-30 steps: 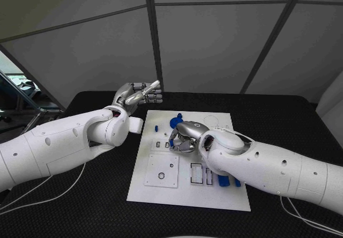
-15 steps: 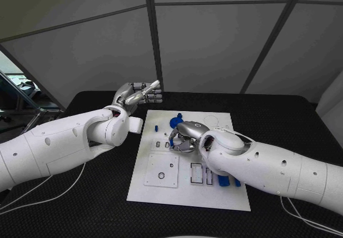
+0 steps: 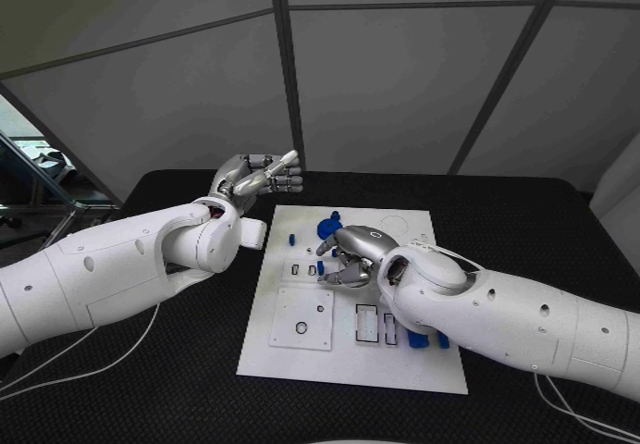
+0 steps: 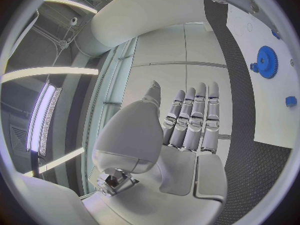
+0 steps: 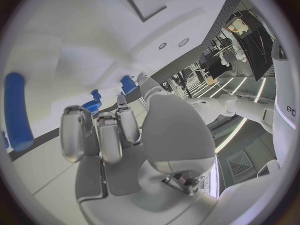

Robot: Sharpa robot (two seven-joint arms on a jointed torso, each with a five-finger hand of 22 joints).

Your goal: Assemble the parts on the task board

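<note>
Fingers point(image 4: 194, 117) of the left silver many-fingered hand point(image 3: 262, 175) straight and side by side, nothing in them, raised off the black table point(image 3: 160, 370) beyond the far left corner of the white rectangular task board point(image 3: 350, 356). Right silver hand point(image 3: 350, 256) low over the board's middle, fingers point(image 5: 100, 132) curled downward; whether gripping anything, cannot tell. Blue toothed gear part point(image 3: 329, 222) just beyond it; small blue peg point(image 3: 292, 239) to the gear's left; blue bar-shaped parts point(image 3: 417, 339) near the right forearm.
</note>
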